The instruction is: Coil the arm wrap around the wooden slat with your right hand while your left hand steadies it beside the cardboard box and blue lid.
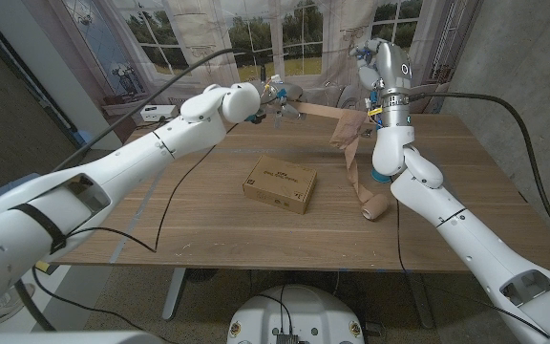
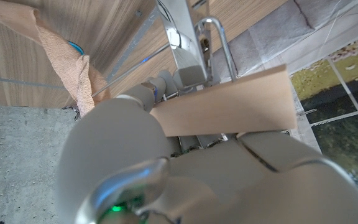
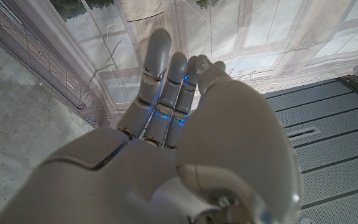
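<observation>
My left hand (image 1: 271,101) holds one end of the wooden slat (image 1: 319,112) above the table's far side; in the left wrist view the slat (image 2: 229,102) lies across that hand (image 2: 197,174). The tan arm wrap (image 1: 348,134) is bunched on the slat's other end and hangs down to a small roll (image 1: 374,206) lying on the table. My right hand (image 1: 365,52) is raised high above the wrap, apart from it. In the right wrist view its fingers (image 3: 166,93) are curled in with nothing in them.
A cardboard box (image 1: 280,183) lies at the middle of the wooden table (image 1: 189,220). The blue lid (image 1: 381,178) peeks out behind my right forearm. A black cable (image 1: 165,205) trails over the table's left half. A window backdrop hangs behind.
</observation>
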Tool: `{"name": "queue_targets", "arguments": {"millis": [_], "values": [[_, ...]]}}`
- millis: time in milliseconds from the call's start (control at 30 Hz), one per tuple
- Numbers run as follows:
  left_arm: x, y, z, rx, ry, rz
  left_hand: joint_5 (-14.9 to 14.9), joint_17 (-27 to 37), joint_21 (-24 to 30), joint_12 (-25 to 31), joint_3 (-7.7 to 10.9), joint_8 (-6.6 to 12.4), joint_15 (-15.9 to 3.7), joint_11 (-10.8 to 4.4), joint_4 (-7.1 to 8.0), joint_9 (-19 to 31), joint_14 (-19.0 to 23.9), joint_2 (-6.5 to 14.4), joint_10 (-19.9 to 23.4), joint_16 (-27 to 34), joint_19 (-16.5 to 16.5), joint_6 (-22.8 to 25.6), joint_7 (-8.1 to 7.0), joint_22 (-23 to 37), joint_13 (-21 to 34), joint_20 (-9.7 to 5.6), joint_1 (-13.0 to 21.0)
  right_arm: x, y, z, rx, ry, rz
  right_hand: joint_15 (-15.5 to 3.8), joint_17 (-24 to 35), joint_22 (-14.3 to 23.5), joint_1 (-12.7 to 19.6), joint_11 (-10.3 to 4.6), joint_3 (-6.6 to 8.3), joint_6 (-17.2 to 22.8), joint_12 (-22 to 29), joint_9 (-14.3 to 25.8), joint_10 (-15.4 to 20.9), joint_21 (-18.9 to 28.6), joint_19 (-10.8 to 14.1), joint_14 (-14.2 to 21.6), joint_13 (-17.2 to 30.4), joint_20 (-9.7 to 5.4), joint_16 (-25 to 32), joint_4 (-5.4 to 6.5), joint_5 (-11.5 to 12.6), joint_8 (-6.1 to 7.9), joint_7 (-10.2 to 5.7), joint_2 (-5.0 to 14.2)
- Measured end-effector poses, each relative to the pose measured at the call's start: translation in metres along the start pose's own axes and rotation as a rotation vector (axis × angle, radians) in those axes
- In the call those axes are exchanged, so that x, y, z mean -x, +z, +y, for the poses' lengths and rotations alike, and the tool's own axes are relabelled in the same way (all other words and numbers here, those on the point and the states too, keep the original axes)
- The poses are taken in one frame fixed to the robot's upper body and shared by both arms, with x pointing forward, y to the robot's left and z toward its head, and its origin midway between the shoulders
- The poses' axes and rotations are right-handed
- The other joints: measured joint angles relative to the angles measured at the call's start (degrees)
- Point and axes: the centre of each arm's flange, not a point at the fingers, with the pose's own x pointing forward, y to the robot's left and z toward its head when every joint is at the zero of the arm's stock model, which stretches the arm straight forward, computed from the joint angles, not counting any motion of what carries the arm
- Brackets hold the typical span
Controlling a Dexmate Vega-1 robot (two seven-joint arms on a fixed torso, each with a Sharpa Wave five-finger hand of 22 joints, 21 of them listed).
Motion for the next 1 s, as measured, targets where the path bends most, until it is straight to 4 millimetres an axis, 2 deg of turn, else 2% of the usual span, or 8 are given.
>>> {"name": "queue_targets", "arguments": {"millis": [200, 333, 500, 600, 667, 800, 900, 1000], "values": [[0.002, -0.001, -0.001, -0.008, 0.010, 0.008, 0.00, 0.00, 0.00, 0.00, 0.00, 0.00, 0.00, 0.00, 0.00, 0.09, 0.00, 0.00, 0.00, 0.00, 0.00, -0.01, 0.01, 0.00, 0.00, 0.00, 0.00, 0.005, -0.002, -0.002, 0.010, 0.016, 0.023, 0.00, -10.04, -0.35, -2.00, -1.87, -0.44, -2.04, -3.04, -0.78, -1.89, -2.95, 0.00, 0.00, 9.74, 0.00, -8.61, 1.09, -2.45, -1.80, -2.04, 2.00], [0.003, -0.003, -0.002, -0.008, 0.016, 0.015, 0.00, 0.00, 0.00, 0.00, 0.00, 0.00, 0.00, 0.00, 0.00, 0.08, 0.00, 0.00, 0.00, 0.45, 0.00, -0.02, 0.02, -0.26, 0.00, 0.00, 0.00, 0.009, -0.004, -0.003, 0.028, 0.033, 0.048, 0.00, -14.59, -0.61, -3.88, -3.58, -0.74, -4.57, -4.69, -1.67, -3.60, -5.73, 0.00, 0.00, 9.71, 0.00, -13.85, 1.52, -2.93, -3.34, -3.72, 3.88], [0.004, -0.006, -0.002, -0.007, 0.027, 0.026, 0.00, 0.00, 0.00, 0.00, 0.00, 0.00, 0.00, 0.00, 0.00, 0.08, 0.00, 0.00, 0.00, 0.45, 0.00, -0.03, 0.03, -0.28, 0.00, 0.00, 0.00, 0.023, -0.003, -0.006, 0.051, 0.068, 0.079, 0.00, -16.66, -0.56, -5.83, -4.16, -0.74, -12.97, -5.69, -4.72, -4.26, -8.40, 0.00, 0.00, 6.71, 0.00, -17.20, 1.52, -3.05, -8.96, -7.56, 5.35], [0.004, -0.007, -0.003, -0.006, 0.035, 0.031, 0.00, 0.00, 0.00, 0.00, 0.00, -0.01, 0.00, 0.00, 0.00, 0.08, 0.00, 0.00, 0.00, 0.45, 0.01, -0.03, 0.03, -0.28, 0.00, 0.00, 0.00, 0.028, -0.003, -0.007, 0.062, 0.084, 0.092, -0.01, -16.63, -0.36, -7.58, -3.86, -0.21, -17.20, -6.39, -6.81, -4.54, -9.08, 0.00, 0.01, 5.46, 0.00, -17.24, 1.69, -3.06, -10.95, -8.70, 5.59], [0.005, -0.008, -0.003, -0.004, 0.037, 0.033, 0.00, 0.00, 0.00, 0.00, 0.00, -0.01, 0.00, 0.00, 0.00, 0.08, 0.00, 0.00, 0.00, 0.45, 0.01, -0.02, 0.02, -0.28, 0.00, 0.00, 0.00, 0.031, -0.005, -0.007, 0.071, 0.092, 0.103, -0.01, -16.40, -0.36, -8.30, -3.64, 0.40, -19.78, -7.00, -8.41, -4.32, -9.55, 0.00, 0.01, 4.35, 0.00, -17.25, 2.29, -3.07, -11.29, -8.40, 5.66], [0.005, -0.009, -0.003, -0.002, 0.041, 0.036, 0.00, 0.00, 0.00, 0.00, 0.00, -0.03, 0.00, 0.00, 0.00, 0.06, 0.00, 0.00, 0.00, 0.45, 0.01, 0.12, -0.12, -0.25, 0.00, 0.00, 0.00, 0.037, -0.004, -0.008, 0.074, 0.102, 0.111, -0.01, -14.78, -0.36, -9.40, -2.60, 1.35, -27.95, -8.74, -13.01, -2.37, -10.53, 0.00, 0.01, 1.21, 0.00, -15.37, 1.97, -3.09, -11.31, -6.26, 5.88], [0.005, -0.010, -0.003, -0.002, 0.044, 0.036, 0.00, 0.00, 0.00, 0.00, 0.00, -0.07, 0.00, 0.00, 0.00, 0.06, 0.00, 0.00, 0.00, 0.45, 0.01, 0.13, -0.13, -0.27, 0.00, 0.00, 0.00, 0.048, -0.004, -0.008, 0.075, 0.120, 0.124, -0.01, -13.73, -0.36, -10.54, -2.92, 1.84, -40.75, -11.12, -16.46, -2.38, -12.14, 0.00, 0.01, -0.77, 0.00, -14.79, 1.53, -3.10, -11.31, -3.16, 5.63], [0.005, -0.011, -0.003, -0.002, 0.046, 0.035, 0.00, 0.00, 0.00, 0.00, 0.00, -0.10, 0.00, 0.00, 0.00, 0.05, 0.00, 0.00, 0.00, 0.45, 0.01, 0.13, -0.13, -0.20, 0.00, 0.00, 0.00, 0.055, -0.005, -0.007, 0.084, 0.147, 0.144, -0.01, -13.62, -0.48, -13.20, -3.02, 0.30, -55.31, -13.52, -17.46, -8.46, -14.42, 0.00, 0.01, -1.19, 0.00, -15.75, 0.92, -3.02, -11.31, 1.25, 4.62]]}}
